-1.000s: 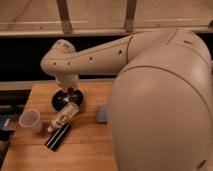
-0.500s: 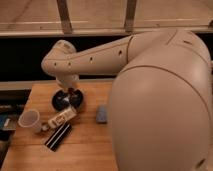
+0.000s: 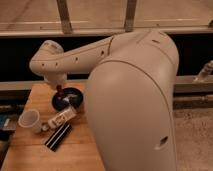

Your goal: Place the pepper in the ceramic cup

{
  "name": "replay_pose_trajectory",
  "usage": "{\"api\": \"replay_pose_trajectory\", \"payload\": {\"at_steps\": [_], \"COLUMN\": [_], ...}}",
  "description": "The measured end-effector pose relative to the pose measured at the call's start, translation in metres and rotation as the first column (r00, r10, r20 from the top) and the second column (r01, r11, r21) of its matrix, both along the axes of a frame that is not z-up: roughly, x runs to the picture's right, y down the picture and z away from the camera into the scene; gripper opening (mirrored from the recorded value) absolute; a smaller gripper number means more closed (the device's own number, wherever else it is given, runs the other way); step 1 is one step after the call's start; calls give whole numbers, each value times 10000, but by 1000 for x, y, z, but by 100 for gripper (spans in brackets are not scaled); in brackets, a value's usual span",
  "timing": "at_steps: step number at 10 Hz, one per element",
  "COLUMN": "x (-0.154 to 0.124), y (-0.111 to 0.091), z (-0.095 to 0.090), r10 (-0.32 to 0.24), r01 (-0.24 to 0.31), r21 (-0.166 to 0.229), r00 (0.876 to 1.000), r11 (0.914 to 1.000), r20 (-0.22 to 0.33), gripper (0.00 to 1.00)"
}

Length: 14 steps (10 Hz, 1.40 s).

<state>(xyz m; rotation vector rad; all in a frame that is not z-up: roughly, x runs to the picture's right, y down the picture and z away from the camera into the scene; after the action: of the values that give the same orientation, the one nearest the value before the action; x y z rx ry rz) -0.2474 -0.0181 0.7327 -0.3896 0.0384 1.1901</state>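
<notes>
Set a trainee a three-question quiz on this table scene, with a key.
1. True or false: the cup stands on top of the bar.
2. The gripper hangs over: A) the cup, B) the bowl, C) the bar.
3. Fill in: the clear, white-capped thing lying beside the cup is a ___.

Key: 1 false, as the cup stands on the table beside the bar; 2 B; 3 bottle.
</notes>
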Motion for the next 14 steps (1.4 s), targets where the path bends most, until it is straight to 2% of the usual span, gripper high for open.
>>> {"api": "replay_pose_trajectory", "payload": {"at_steps": [2, 6, 9, 11, 14], "x": [-17, -53, -81, -107, -125], "y": [8, 52, 68, 78, 91], "z": [-3, -14, -12, -14, -19], "r10": [-73, -567, -1049, -1445, -1842], "r01": [73, 644, 1238, 1747, 2234], "r21": [-10, -622, -942, -1074, -1089], "r00": [9990, 9912, 9774, 9590, 9396], "r11": [10000, 9960, 9878, 9787, 9686], "r20": [438, 1197, 1836, 2437, 2884], "gripper": [0, 0, 0, 0, 0]}}
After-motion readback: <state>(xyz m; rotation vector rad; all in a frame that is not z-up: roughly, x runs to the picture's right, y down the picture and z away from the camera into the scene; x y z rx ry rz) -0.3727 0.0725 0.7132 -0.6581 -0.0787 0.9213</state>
